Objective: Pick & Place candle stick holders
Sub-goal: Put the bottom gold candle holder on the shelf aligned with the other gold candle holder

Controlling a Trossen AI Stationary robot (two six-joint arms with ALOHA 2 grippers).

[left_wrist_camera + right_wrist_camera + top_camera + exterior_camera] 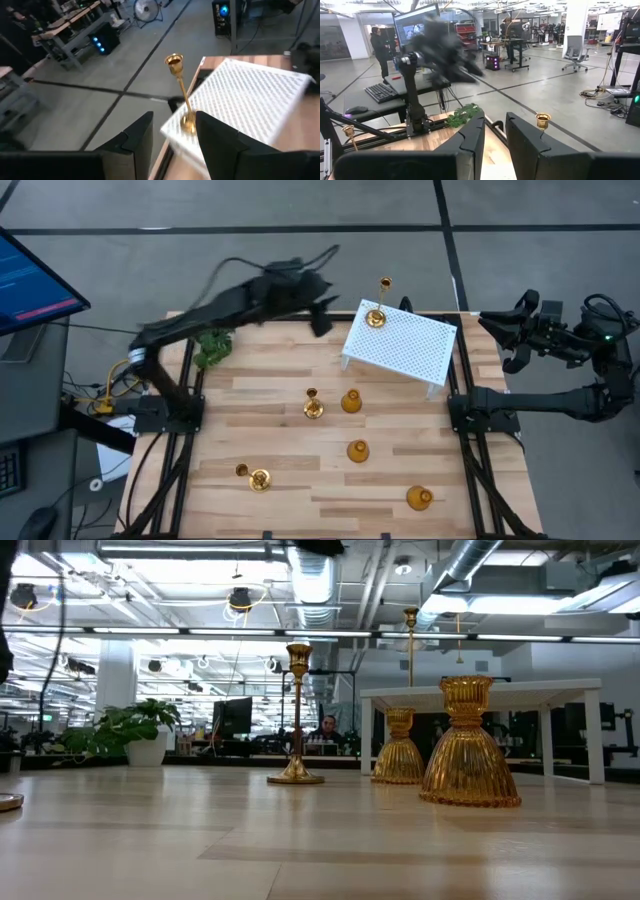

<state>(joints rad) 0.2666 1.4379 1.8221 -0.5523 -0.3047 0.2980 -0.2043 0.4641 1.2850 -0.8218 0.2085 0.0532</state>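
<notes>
A wooden tabletop (270,405) carries a white stand (405,345) at its far edge, with one tall brass stick (377,315) upright on the stand's left corner. Five more holders sit on the wood: two sticks (312,406) and three amber bulbs (357,450). The left gripper (322,315), fingers apart and empty, hangs just left of the stand, while the right gripper (510,340), fingers slightly apart and empty, waits beyond the right edge.

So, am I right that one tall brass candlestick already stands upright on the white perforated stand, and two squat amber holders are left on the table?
Not quite: three squat amber holders are left on the table, as the high view shows. The tall brass candlestick does stand upright on the white perforated stand.
</notes>
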